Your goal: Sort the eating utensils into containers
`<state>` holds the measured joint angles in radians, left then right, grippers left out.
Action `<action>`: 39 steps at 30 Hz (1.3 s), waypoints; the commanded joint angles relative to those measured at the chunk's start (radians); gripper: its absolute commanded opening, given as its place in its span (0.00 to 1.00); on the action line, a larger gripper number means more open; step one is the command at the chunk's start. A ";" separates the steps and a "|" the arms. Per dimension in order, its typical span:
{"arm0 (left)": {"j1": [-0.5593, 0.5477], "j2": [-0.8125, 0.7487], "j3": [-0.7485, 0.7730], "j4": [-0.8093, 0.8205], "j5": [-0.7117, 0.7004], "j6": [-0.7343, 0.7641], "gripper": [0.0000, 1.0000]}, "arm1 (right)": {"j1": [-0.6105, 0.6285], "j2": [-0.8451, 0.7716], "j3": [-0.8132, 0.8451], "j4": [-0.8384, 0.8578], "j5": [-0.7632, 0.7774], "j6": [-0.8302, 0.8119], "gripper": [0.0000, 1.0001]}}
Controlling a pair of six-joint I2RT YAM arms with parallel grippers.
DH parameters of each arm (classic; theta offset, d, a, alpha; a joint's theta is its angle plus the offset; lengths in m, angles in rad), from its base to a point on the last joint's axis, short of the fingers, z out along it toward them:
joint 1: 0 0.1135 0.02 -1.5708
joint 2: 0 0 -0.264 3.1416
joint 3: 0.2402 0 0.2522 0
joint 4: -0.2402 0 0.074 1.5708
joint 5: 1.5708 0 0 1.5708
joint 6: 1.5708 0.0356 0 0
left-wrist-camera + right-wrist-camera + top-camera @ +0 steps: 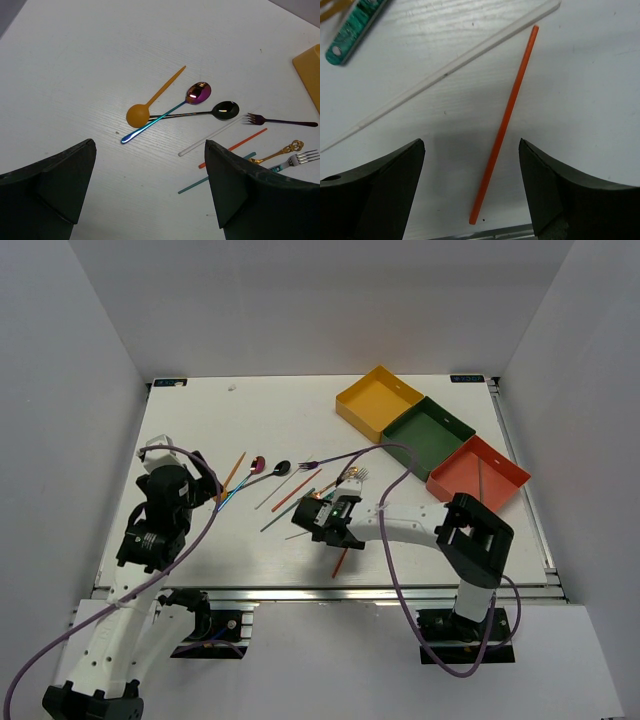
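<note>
The bench (75, 60) is white, with a faint wood-like grain and a dull sheen. At the centre of the left wrist view the orange spoon (137, 114) looks like matt plastic, while the rainbow spoon (198, 93), dark spoon (225, 110) and purple fork (257, 119) are mirror-glossy metal. In the right wrist view the red chopstick (504, 122) is smooth and matt, the pale chopstick (445, 74) is translucent plastic, and the fingers (375, 185) are matt black.
</note>
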<state>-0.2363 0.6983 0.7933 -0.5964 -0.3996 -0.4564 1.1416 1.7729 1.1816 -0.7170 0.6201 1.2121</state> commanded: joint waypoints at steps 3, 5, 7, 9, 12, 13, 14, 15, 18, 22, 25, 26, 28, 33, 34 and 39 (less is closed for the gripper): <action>-0.017 -0.031 0.000 0.017 -0.002 0.001 0.98 | 0.026 -0.010 -0.058 0.002 -0.016 0.119 0.78; -0.020 -0.034 0.001 0.017 -0.004 0.001 0.98 | 0.026 -0.027 -0.140 0.053 -0.043 0.129 0.75; -0.021 -0.036 0.001 0.017 -0.004 0.001 0.98 | 0.027 -0.032 -0.166 0.067 -0.043 0.150 0.74; -0.021 -0.037 0.001 0.017 -0.005 0.001 0.98 | 0.027 -0.014 -0.181 0.082 -0.049 0.144 0.68; -0.021 -0.037 0.000 0.017 -0.008 -0.001 0.98 | 0.026 0.017 -0.180 0.059 -0.046 0.165 0.48; -0.021 -0.037 0.001 0.015 -0.010 -0.001 0.98 | 0.027 0.019 -0.184 0.050 -0.046 0.185 0.44; -0.021 -0.036 0.001 0.014 -0.011 -0.001 0.98 | 0.027 0.017 -0.192 0.054 -0.051 0.191 0.35; -0.021 -0.036 0.001 0.014 -0.013 -0.001 0.98 | 0.027 0.004 -0.215 0.057 -0.051 0.196 0.29; -0.023 -0.034 0.001 0.015 -0.012 -0.001 0.98 | 0.024 -0.044 -0.260 0.067 -0.045 0.211 0.24; -0.023 -0.033 0.001 0.014 -0.015 -0.002 0.98 | 0.014 -0.119 -0.296 0.015 -0.019 0.259 0.00; -0.023 -0.034 0.000 0.014 -0.016 -0.002 0.98 | 0.007 -0.206 -0.313 -0.047 0.018 0.290 0.00; -0.023 -0.036 0.001 0.014 -0.018 -0.002 0.98 | 0.006 -0.267 -0.313 -0.086 0.048 0.293 0.00; -0.023 -0.034 0.000 0.014 -0.016 -0.002 0.98 | 0.001 -0.341 -0.298 -0.137 0.090 0.293 0.00; -0.023 -0.037 0.000 0.012 -0.018 -0.002 0.98 | -0.110 -0.655 -0.303 -0.071 0.240 -0.022 0.00; -0.023 -0.039 0.001 0.014 -0.018 -0.002 0.98 | -0.173 -0.703 -0.324 0.023 0.237 -0.189 0.00; -0.023 -0.026 0.001 0.015 -0.008 -0.001 0.98 | -0.627 -0.874 -0.387 0.339 -0.049 -0.962 0.00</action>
<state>-0.2531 0.6704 0.7933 -0.5964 -0.4068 -0.4568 0.6544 0.9424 0.8413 -0.5716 0.6628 0.8028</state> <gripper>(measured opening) 0.981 0.009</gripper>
